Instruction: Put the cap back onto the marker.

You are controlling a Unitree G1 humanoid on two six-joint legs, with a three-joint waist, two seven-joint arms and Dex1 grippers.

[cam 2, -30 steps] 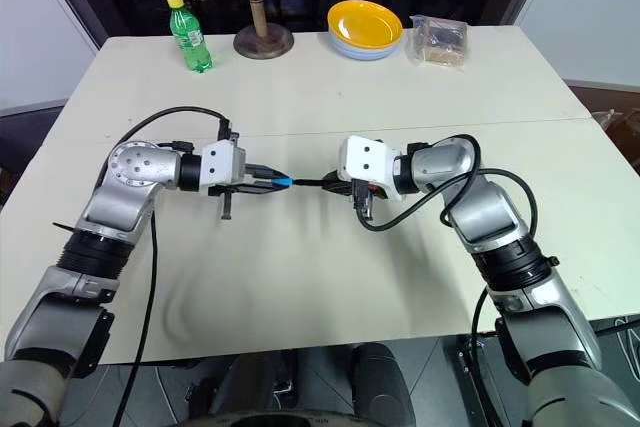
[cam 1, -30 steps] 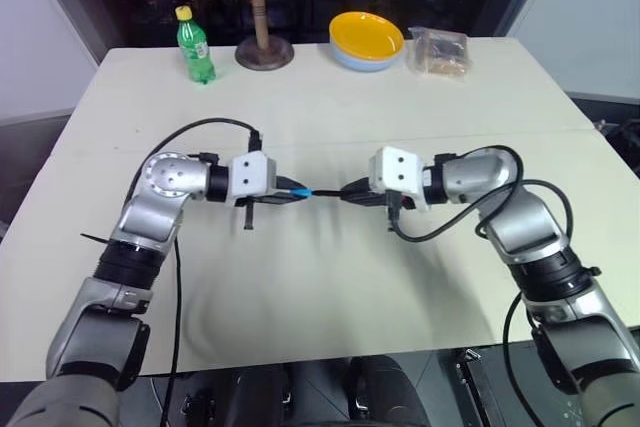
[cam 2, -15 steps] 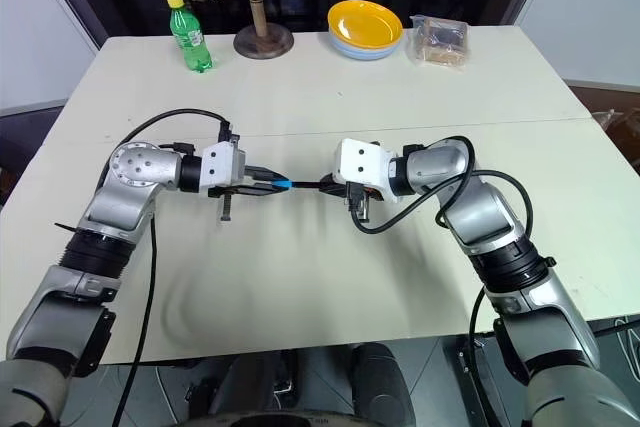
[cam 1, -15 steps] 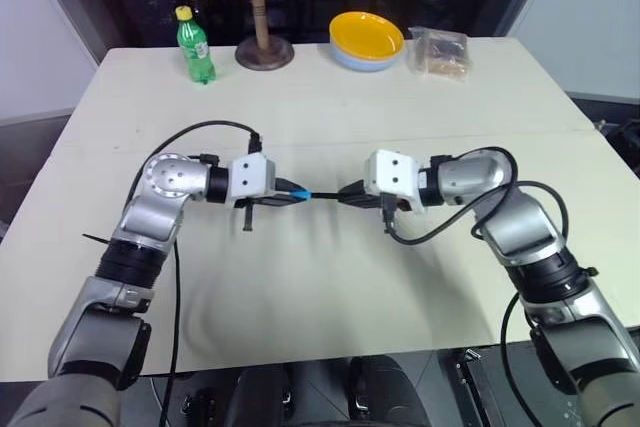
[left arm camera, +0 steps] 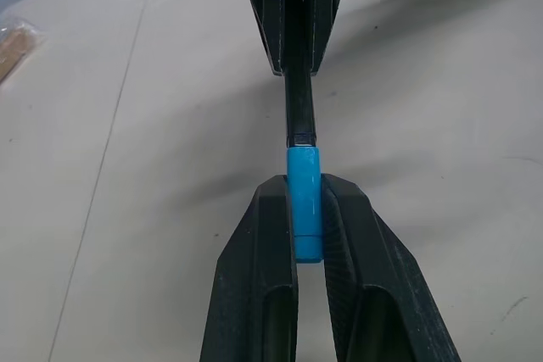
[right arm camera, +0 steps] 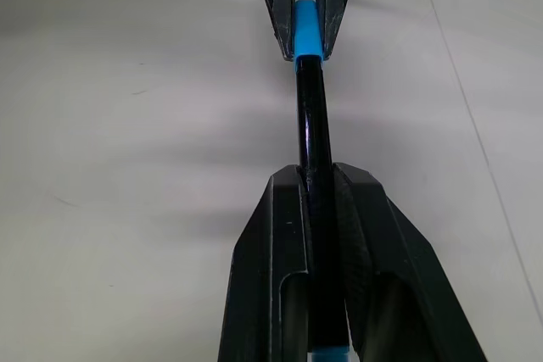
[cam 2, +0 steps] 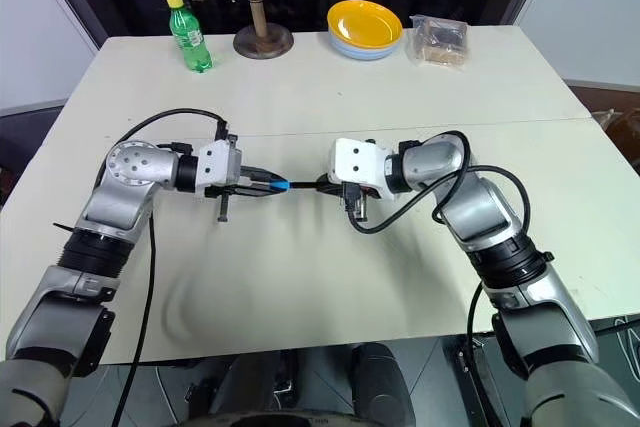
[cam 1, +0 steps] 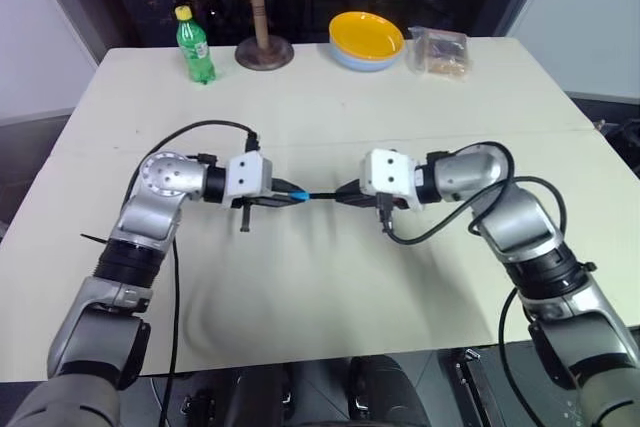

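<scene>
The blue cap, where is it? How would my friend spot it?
Find the big pale table and the two robot arms meeting over its middle. The left pincer is shut on the cap; the right pincer grips the marker. The cap is the tiny bright blue tube, much shorter than that thin dark stick.

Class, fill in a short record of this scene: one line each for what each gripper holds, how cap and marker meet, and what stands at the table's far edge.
left gripper: shut on the cap
right gripper: shut on the marker
cap and marker: in line, end to end, cap against the marker's end, held above the table
far edge: green bottle, wooden stand, yellow bowl, clear packet
</scene>
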